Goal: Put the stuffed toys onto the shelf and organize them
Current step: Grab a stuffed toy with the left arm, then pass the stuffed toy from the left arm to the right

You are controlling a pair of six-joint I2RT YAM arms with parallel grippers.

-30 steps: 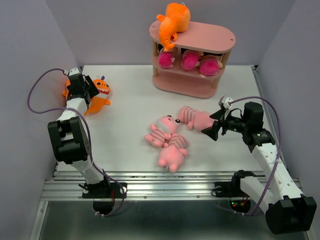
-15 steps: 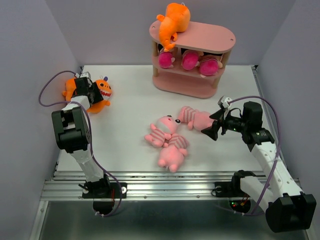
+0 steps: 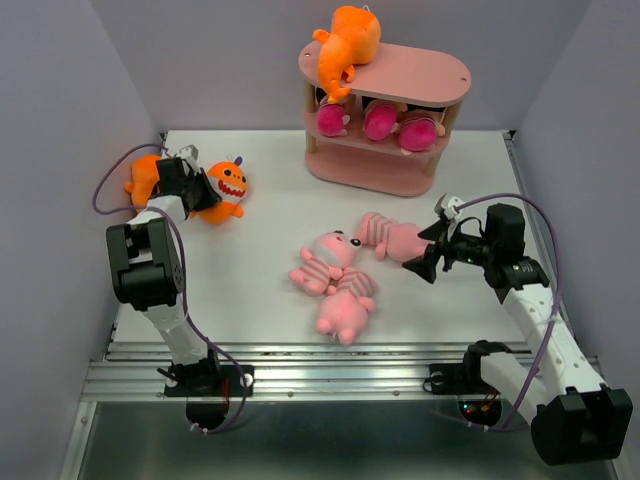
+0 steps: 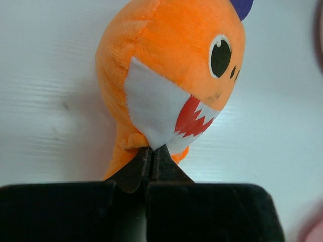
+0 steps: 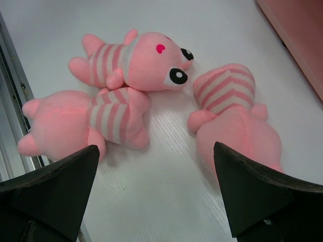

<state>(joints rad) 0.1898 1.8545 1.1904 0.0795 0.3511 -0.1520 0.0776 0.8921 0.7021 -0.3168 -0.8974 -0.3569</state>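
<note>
The orange monster (image 3: 228, 184) had slid toward 3 o'clock across the table (image 3: 250, 290) since a second earlier, away from a second monster (image 3: 143, 177) at the 9 o'clock edge. The left gripper (image 3: 205, 192) had closed, its fingers (image 4: 144, 164) pressed together, pinching plush under the toy's white mouth. Three pink pigs (image 3: 345, 300) lay mid-table. The right gripper (image 3: 428, 255) hovered at their 3 o'clock side, fingers spread wide. The pink shelf (image 3: 445, 75) stood at 12 o'clock, dolls (image 3: 380, 120) on its middle tier.
</note>
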